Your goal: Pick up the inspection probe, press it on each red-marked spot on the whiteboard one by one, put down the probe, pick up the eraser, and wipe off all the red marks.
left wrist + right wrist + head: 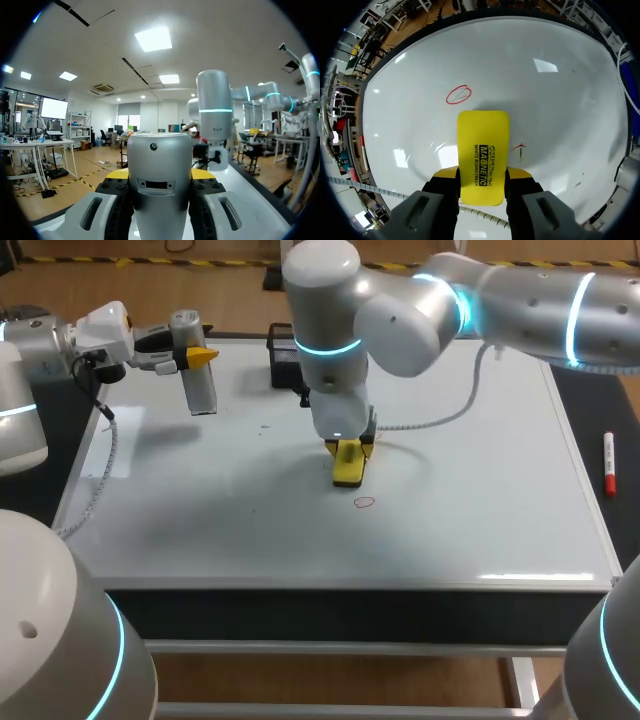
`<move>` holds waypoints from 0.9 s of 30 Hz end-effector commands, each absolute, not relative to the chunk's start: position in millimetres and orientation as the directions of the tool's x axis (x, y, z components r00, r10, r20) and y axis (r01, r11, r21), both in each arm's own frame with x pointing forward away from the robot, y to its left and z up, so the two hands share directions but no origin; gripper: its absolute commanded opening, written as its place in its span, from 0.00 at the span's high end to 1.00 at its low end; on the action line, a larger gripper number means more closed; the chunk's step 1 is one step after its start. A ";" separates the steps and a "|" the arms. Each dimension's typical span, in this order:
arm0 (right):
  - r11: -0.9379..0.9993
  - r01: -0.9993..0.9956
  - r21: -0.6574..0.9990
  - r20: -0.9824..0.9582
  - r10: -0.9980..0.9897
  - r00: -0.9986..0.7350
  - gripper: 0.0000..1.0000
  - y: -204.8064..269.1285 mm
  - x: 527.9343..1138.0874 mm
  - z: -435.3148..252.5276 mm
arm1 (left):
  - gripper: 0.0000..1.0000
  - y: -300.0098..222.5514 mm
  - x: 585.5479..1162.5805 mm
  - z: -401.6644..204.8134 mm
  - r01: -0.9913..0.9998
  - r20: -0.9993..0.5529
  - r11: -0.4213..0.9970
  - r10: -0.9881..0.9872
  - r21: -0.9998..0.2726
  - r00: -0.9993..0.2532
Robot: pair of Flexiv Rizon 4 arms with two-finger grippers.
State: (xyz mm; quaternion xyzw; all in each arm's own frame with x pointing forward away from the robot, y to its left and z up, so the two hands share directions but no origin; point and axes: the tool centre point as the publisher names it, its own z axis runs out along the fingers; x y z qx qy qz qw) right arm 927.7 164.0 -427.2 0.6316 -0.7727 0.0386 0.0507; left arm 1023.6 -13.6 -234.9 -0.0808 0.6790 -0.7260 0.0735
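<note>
My right gripper (pixel 348 448) is shut on a yellow eraser (pixel 348 466) that stands pressed on the whiteboard (pixel 480 490) near its middle. In the right wrist view the eraser (pixel 484 155) sits between the fingers of the gripper (pixel 481 176), a red ring mark (pixel 458 94) lies just ahead of it, and a small red stroke (pixel 519 149) lies beside it. The ring (pixel 364 503) lies in front of the eraser. At the far left, above the board, my left gripper (pixel 196 356) is shut on the silver inspection probe (pixel 198 380). The probe (pixel 159 175) fills the gap between those fingers.
A black holder box (pixel 284 352) stands at the board's far edge, behind my right arm. A red marker pen (pixel 609 462) lies on the dark table right of the board. A white coiled cable (pixel 440 420) trails over the board from my right wrist.
</note>
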 end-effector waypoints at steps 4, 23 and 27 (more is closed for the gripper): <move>0.214 -0.976 -0.032 0.090 -0.972 -0.216 1.00 158.0 925.4 -396.8 | 1.00 -13.5 1023.3 -234.0 -0.003 0.017 -0.067 -0.217 -0.998 -0.976; 0.074 -0.997 0.017 -0.048 -0.996 -0.075 1.00 237.0 907.6 -405.8 | 1.00 -13.5 1023.3 -234.0 -0.003 0.017 -0.067 -0.217 -0.998 -0.976; 0.062 -0.998 0.011 -0.040 -0.997 -0.062 1.00 240.0 905.5 -413.3 | 1.00 -13.5 1023.3 -234.0 -0.003 0.017 -0.067 -0.217 -0.998 -0.976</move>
